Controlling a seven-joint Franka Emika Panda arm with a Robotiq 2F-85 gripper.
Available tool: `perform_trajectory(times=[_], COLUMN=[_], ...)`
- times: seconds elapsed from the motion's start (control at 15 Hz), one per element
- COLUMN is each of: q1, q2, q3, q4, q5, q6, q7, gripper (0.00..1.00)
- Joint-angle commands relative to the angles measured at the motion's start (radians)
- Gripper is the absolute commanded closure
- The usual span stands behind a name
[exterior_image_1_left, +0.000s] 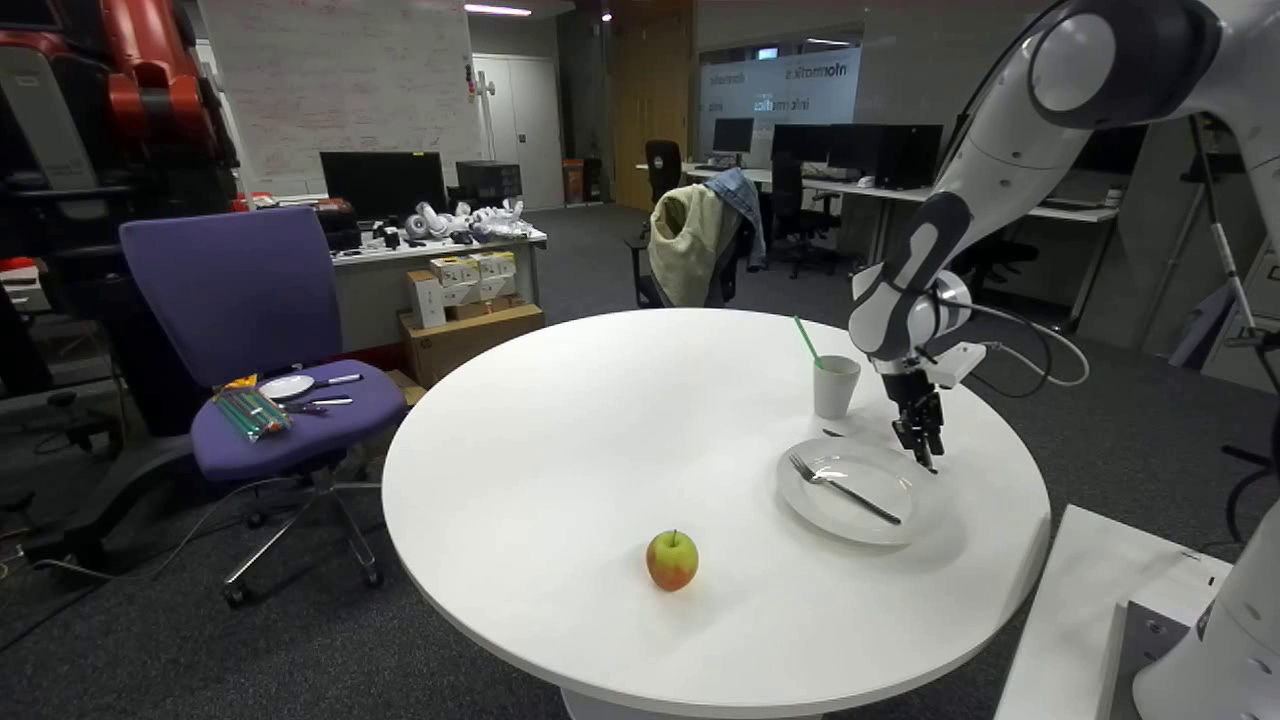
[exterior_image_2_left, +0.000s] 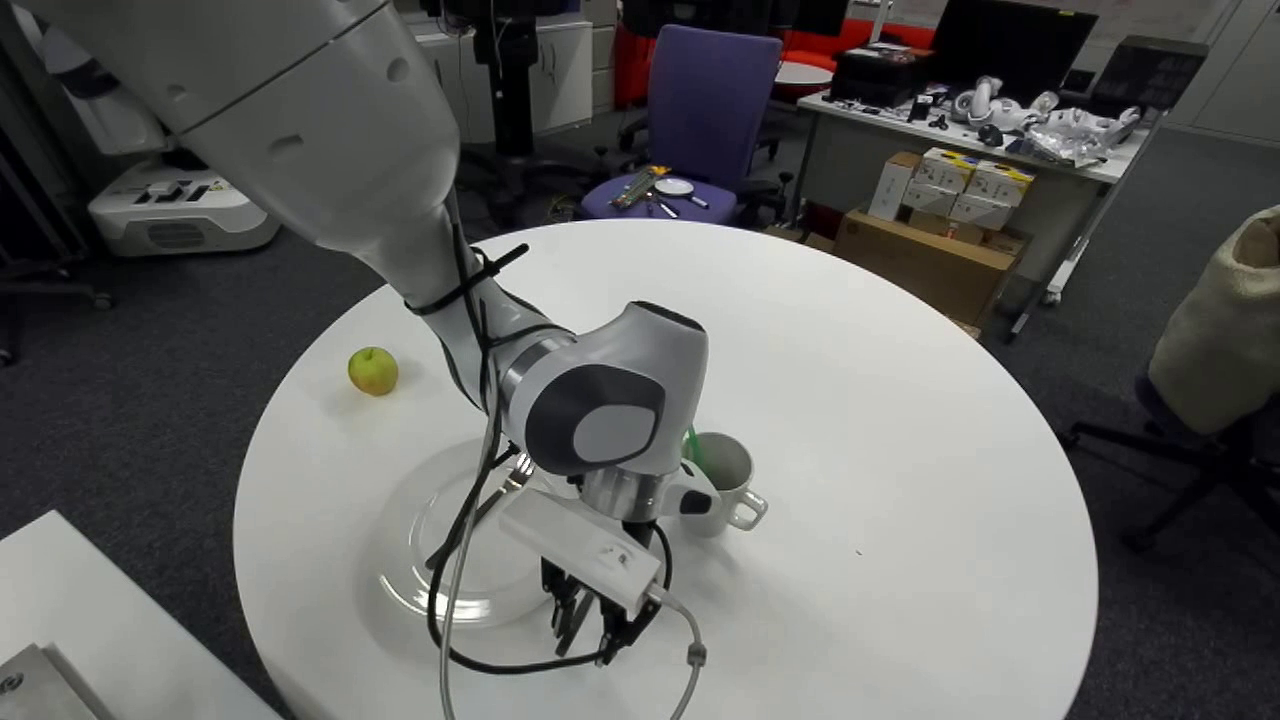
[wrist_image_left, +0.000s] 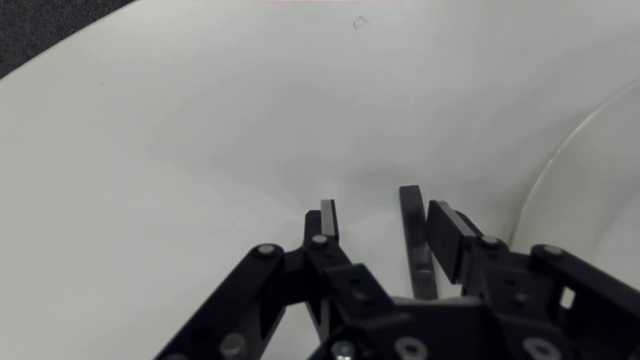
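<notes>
Flanking a slim dark handle (wrist_image_left: 416, 240), angular fingers (wrist_image_left: 444, 235), glossy round plate (exterior_image_1_left: 835, 517)

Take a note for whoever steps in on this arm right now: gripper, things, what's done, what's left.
Gripper: open, low over the table. In the wrist view a dark handle shows between the jaws, closer to one side; whether they touch it cannot be told.
Things: the handle is beside the plate; the fork lies on the plate. Also on the table: the cup with a green straw, and the apple.
Done: jaws lined up with the handle.
Left: the handle is not yet gripped.
</notes>
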Motion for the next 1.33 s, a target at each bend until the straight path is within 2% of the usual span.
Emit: perform_trajectory(times=[0.0, 1.27], q1=[0.014, 0.022], q2=[-0.036, 0.007], q3=[-0.007, -0.008], q4=[-0.033, 0.011], q5=[-0.033, -0.029], q6=[0.013, -0.015], q7=[0.023, 0.050], gripper=[0.45, 0.44])
